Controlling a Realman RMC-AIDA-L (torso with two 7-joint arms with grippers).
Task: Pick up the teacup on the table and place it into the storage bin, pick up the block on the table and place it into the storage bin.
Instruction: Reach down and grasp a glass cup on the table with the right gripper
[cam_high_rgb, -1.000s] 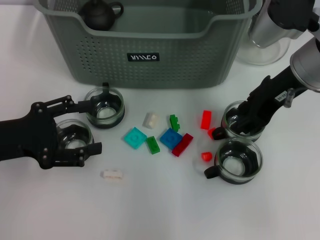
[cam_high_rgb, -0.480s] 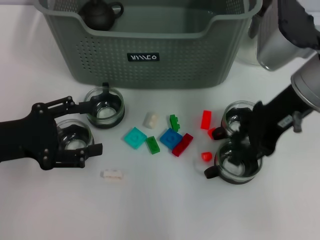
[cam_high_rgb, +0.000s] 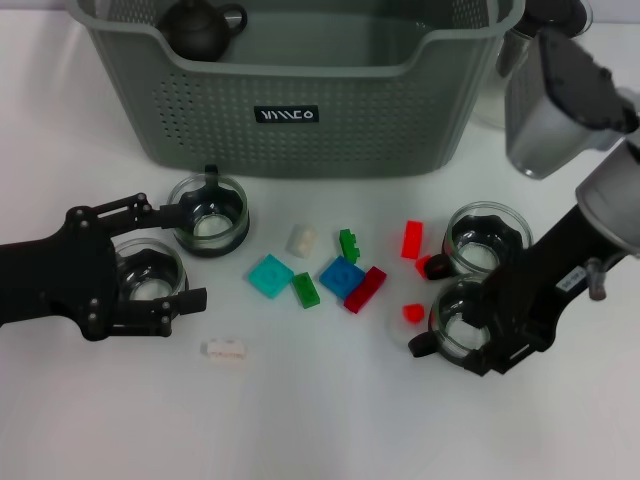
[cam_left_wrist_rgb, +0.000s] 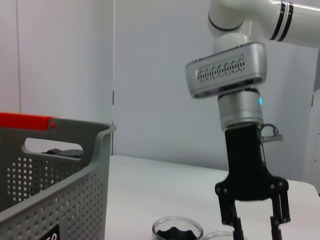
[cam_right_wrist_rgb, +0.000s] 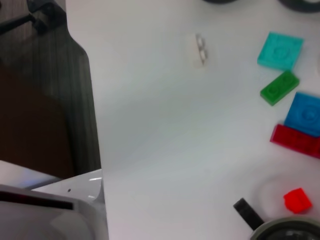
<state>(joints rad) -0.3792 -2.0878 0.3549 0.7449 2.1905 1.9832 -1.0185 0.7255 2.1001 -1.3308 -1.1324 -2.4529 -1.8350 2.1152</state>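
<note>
Several glass teacups stand on the white table: two on the left (cam_high_rgb: 208, 215) (cam_high_rgb: 150, 275) and two on the right (cam_high_rgb: 485, 240) (cam_high_rgb: 470, 322). Coloured blocks lie between them, among them a cyan block (cam_high_rgb: 270, 276), a blue block (cam_high_rgb: 340, 277) and a red block (cam_high_rgb: 411, 238). My left gripper (cam_high_rgb: 190, 252) lies open, its fingers on either side of the nearer left teacup. Over the nearer right teacup hangs my right gripper (cam_high_rgb: 497, 332); in the left wrist view the right gripper (cam_left_wrist_rgb: 255, 220) has its fingers spread. The grey-green storage bin (cam_high_rgb: 290, 115) stands behind.
A dark teapot (cam_high_rgb: 200, 25) sits inside the bin. A clear glass pitcher (cam_high_rgb: 500, 100) stands at the back right, partly behind my right arm. A white block (cam_high_rgb: 225, 349) lies alone near the front. The right wrist view shows the table's edge (cam_right_wrist_rgb: 92, 125) and dark floor.
My right gripper has moved from the farther right teacup toward the front, over the nearer right teacup. The left gripper has not moved.
</note>
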